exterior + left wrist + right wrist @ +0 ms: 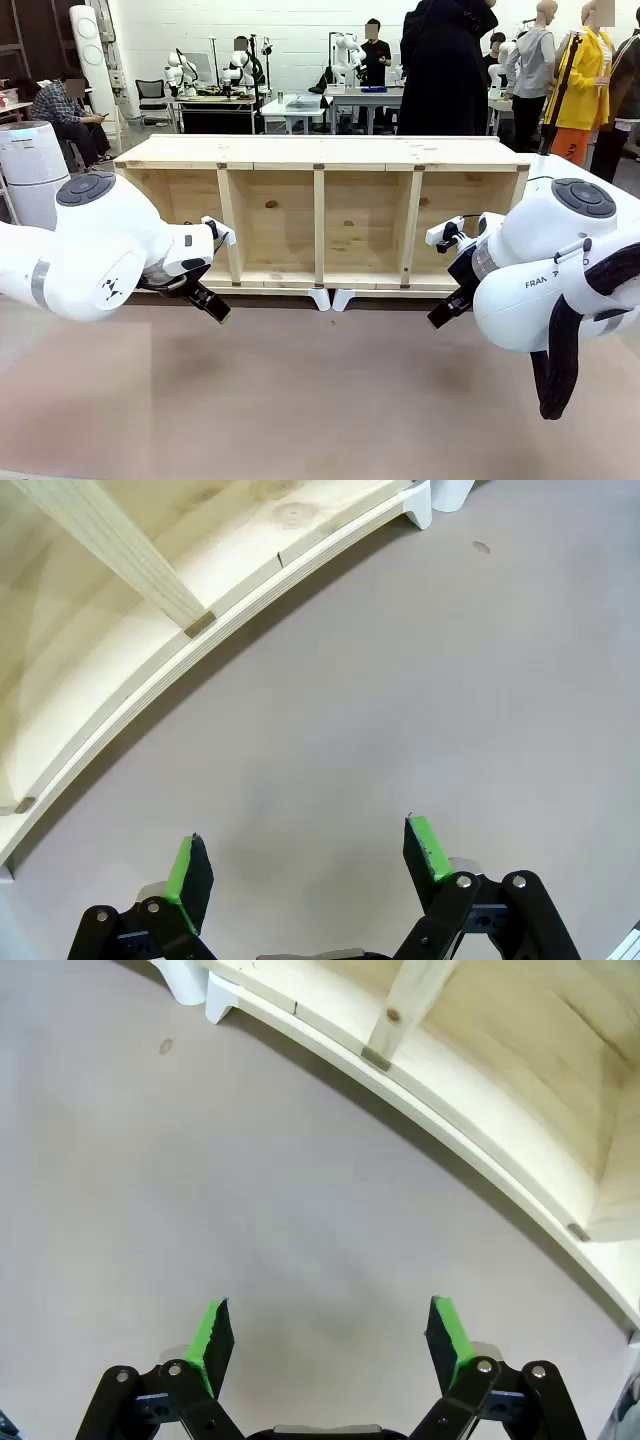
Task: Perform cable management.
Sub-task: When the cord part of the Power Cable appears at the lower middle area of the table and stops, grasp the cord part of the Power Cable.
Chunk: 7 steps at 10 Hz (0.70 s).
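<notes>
Leftmost, the left pincer (303,830) hangs well above the counter (320,400) near its left edge. Its jaws are spread wide and the green pads (186,872) face each other with nothing between them. Along the counter's far edge lies a long wooden shelf unit (320,215), its open compartments facing the robot and its lower rail close in front of both arms. Toward the right edge, the right pincer (329,1302) mirrors the other: well up, wide open, holding nothing, and aimed at the counter just before the rail.

Where the cable lies cannot be told from these views, so the step in hand looks like finding it and getting a first hold. To do that well, each arm should keep its jaws wide on the way in and stay clear of the shelf's rail. It should meet the thin cord crosswise so the pads close squarely on it. A grip some way from the plug would leave slack to gather.
</notes>
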### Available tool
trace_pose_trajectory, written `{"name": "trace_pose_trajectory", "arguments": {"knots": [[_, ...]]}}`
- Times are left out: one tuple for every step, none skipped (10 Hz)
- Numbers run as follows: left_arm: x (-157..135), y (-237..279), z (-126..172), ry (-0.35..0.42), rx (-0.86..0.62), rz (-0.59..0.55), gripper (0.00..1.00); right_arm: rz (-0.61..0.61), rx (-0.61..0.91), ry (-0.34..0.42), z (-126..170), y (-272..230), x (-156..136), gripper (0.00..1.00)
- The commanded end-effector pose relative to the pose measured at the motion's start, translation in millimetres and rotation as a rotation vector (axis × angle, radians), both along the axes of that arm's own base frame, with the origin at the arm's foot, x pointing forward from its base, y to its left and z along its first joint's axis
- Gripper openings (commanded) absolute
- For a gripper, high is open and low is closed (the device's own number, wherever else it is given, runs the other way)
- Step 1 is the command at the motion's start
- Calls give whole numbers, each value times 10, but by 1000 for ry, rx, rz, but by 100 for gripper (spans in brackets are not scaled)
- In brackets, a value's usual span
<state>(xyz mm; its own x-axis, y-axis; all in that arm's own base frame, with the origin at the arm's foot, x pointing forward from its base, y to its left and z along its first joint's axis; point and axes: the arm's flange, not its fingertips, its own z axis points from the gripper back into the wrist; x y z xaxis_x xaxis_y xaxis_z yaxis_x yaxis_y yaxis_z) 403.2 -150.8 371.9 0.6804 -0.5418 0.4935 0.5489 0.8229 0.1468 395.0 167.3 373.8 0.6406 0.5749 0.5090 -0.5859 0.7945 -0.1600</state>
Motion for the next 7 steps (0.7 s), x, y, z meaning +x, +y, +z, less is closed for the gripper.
{"name": "trace_pose_trajectory", "arguments": {"knots": [[-1, -1, -1, 0, 0, 0, 100, 0, 0, 0, 0, 0, 0, 100], [-1, -1, -1, 0, 0, 0, 100, 0, 0, 0, 0, 0, 0, 100], [-1, -1, -1, 0, 0, 0, 100, 0, 0, 0, 0, 0, 0, 100], [-1, -1, -1, 0, 0, 0, 100, 0, 0, 0, 0, 0, 0, 100], [-1, -1, -1, 0, 0, 0, 100, 0, 0, 0, 0, 0, 0, 100], [-1, -1, -1, 0, 0, 0, 100, 0, 0, 0, 0, 0, 0, 100], [-6, -17, 0, -1, 3, -4, 100, 0, 0, 0, 0, 0, 0, 100]]}}
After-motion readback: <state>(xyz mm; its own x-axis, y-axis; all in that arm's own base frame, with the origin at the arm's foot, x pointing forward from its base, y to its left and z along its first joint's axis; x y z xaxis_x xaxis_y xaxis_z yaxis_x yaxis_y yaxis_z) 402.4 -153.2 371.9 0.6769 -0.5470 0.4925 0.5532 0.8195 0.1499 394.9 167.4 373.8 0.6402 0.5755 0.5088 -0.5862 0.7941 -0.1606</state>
